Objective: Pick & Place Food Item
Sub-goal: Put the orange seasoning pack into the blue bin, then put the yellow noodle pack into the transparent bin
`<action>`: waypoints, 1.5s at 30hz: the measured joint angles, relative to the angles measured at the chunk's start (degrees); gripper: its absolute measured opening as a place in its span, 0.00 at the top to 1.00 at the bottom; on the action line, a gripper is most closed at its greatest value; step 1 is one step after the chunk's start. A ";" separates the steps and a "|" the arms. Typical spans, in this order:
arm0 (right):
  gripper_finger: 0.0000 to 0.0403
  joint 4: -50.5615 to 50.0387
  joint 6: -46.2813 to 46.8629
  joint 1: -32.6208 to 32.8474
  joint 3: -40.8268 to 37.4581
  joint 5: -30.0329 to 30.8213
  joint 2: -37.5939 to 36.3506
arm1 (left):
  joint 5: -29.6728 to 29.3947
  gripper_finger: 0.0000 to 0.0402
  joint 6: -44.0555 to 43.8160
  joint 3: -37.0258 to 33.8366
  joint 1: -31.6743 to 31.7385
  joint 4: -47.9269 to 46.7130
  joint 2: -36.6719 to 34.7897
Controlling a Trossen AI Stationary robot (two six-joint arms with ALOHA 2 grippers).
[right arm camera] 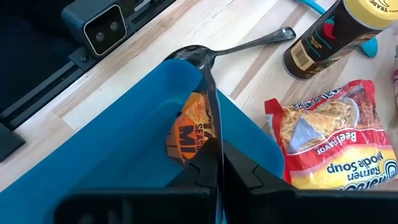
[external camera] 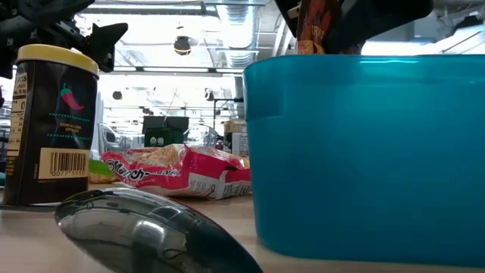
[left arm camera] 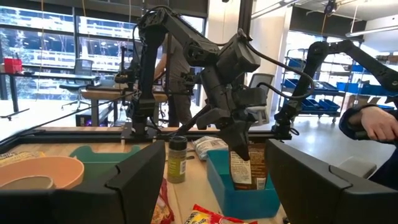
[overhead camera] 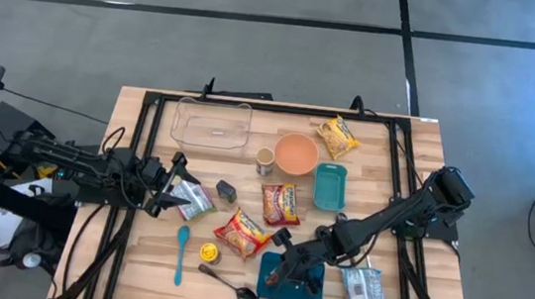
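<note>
Seasoning packet [right arm camera: 191,127], orange and brown, is pinched upright in the right tool [overhead camera: 277,279], whose fingers are clenched flat on its top edge; its lower part already sits inside the blue bin [overhead camera: 304,291] directly below that tool. In the left wrist view the packet [left arm camera: 247,169] hangs straight beneath the right tool [left arm camera: 238,148], within the bin's walls [left arm camera: 219,171]; whether its bottom edge touches the bin floor cannot be told.

The step in hand looks like the placing: the pick seems done and the item is being set into the bin. The next move, as I judge it, calls for letting the fingers part so the packet drops or leans against a wall, then lifting straight up so nothing drags it back out.

Just beside the right tool, outside the bin, lie a spoon [right arm camera: 249,42], a yellow-capped spice jar [right arm camera: 336,34] and a red ramen pack [right arm camera: 333,134] on the counter [right arm camera: 155,46].

The left tool [overhead camera: 172,184] is near the counter's left side, well apart from the right one, open and empty, held well above a silvery food packet [overhead camera: 192,199] that lies on the counter.
</note>
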 joint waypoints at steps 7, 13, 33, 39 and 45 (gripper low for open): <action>1.00 -0.01 0.00 0.00 0.00 0.00 0.00 | -0.01 0.33 -0.01 -0.01 -0.02 0.00 0.00; 0.96 0.01 0.00 0.00 0.00 0.02 0.00 | 0.00 0.33 -0.02 0.01 0.00 0.00 0.00; 0.78 -0.32 -0.48 0.02 -0.02 0.09 -7.05 | -0.02 0.33 -0.01 0.00 -0.02 -0.02 0.00; 0.78 -1.94 -0.48 0.02 0.00 0.13 -12.85 | 0.00 0.33 0.00 -0.01 0.00 -0.02 0.00; 0.78 -5.64 -0.15 0.06 0.00 2.39 -19.41 | 0.00 0.33 0.00 0.01 -0.01 -0.02 0.00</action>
